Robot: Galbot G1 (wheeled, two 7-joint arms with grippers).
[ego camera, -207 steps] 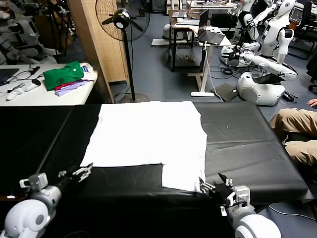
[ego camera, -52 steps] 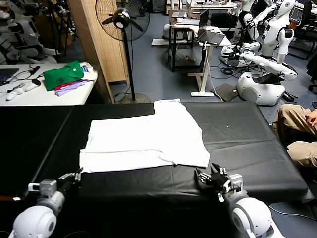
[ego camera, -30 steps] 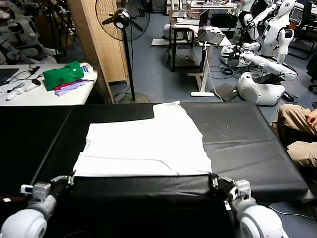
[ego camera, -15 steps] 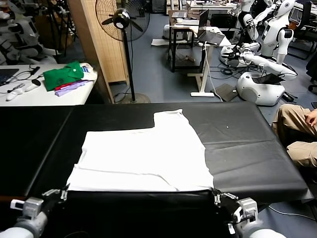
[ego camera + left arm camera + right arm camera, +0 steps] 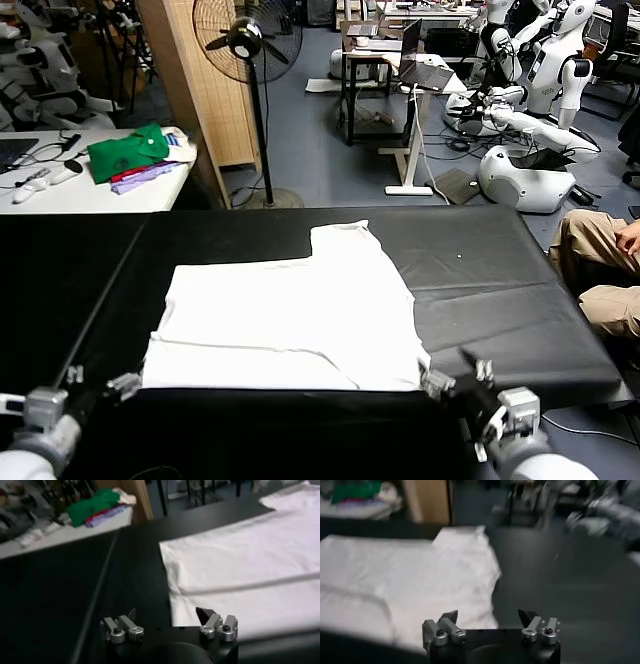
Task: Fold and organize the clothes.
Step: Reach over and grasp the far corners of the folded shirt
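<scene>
Here, white T-shirt (image 5: 290, 315) flat on black table (image 5: 500, 290), wrist views alone show left gripper (image 5: 167, 619) and right gripper (image 5: 489, 619) fingers spread, empty.

T-shirt (image 5: 285, 320) plain white, no print showing. Surface (image 5: 500, 290) black w/ matte sheen. Side table (image 5: 60, 195) white; green garment (image 5: 128, 150) on it, w/ purple and red cloth (image 5: 145, 176) under. Left gripper (image 5: 169, 626) & right gripper (image 5: 490, 625): black body, silver metal finger mounts, black tips. Floor (image 5: 320, 140) grey-blue. Wood panel (image 5: 195, 95) light tan. Fan (image 5: 247, 40) black.
</scene>
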